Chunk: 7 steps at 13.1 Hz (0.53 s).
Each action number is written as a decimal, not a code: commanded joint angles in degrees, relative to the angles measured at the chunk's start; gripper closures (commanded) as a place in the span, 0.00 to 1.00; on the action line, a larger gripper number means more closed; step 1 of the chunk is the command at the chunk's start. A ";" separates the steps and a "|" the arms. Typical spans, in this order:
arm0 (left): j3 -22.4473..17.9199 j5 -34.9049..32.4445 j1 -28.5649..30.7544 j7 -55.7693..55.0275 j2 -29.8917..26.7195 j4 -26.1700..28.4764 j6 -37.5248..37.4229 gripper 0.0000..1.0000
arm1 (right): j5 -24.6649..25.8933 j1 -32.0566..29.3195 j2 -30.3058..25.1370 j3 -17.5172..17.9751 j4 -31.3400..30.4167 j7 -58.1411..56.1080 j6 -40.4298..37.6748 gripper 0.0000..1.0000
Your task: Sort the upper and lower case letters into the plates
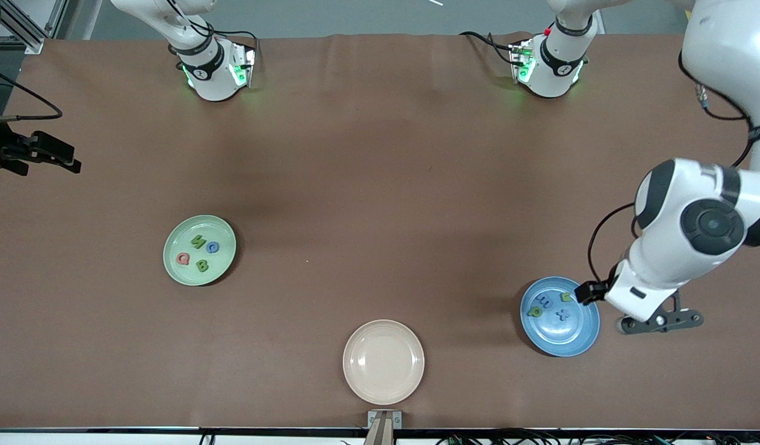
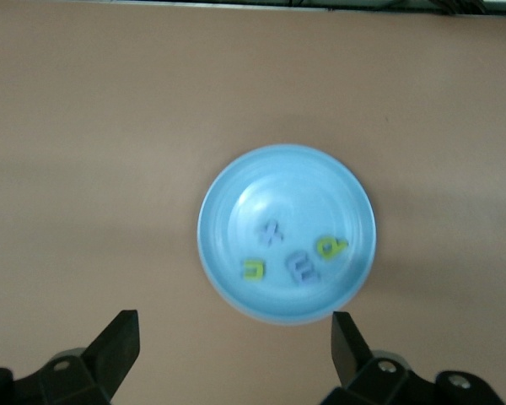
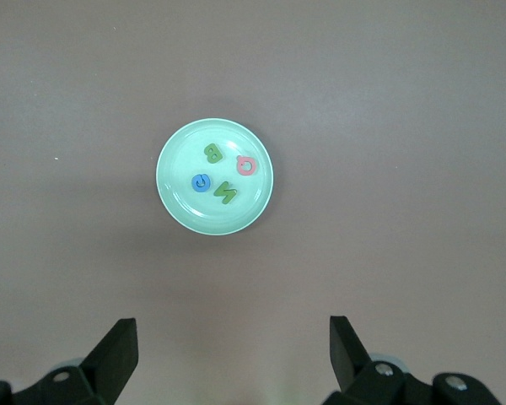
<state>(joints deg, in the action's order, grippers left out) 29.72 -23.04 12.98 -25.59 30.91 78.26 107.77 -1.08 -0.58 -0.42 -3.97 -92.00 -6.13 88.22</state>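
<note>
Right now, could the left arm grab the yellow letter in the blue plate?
Probably yes. The left pincer hangs open above the blue plate, and nothing covers the yellow letter, which lies apart from the other letters there.

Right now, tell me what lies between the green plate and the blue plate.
Only bare brown table between the green plate and the blue plate, in the front view.

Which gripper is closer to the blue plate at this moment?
The left one. The left gripper hangs open high above the blue plate. The right gripper is open, high over the table toward the right arm's end, looking down at the green plate.
</note>
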 commanded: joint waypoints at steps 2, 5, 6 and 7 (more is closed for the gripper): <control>0.33 7.74 2.05 2.38 -10.23 2.07 -9.29 0.00 | 0.64 -0.47 -3.97 0.54 -4.41 -0.46 1.78 0.00; 0.33 9.75 2.05 6.68 -17.09 2.07 -16.34 0.00 | 0.64 -0.73 -5.12 0.36 -5.03 -1.95 1.87 0.00; 0.16 11.42 2.48 8.61 -18.94 2.07 -18.53 0.00 | 0.72 -0.82 -5.21 0.28 -5.12 -1.95 1.78 0.00; 0.25 13.17 4.14 10.72 -20.69 2.16 -20.21 0.00 | 1.07 -0.74 -5.38 0.28 -5.03 -2.04 1.61 0.00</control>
<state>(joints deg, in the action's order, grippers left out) 29.77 -12.90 14.49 -18.78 14.47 78.31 89.81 -0.85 -0.59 -3.31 -4.17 -94.45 -7.24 89.04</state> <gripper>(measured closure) 0.000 0.000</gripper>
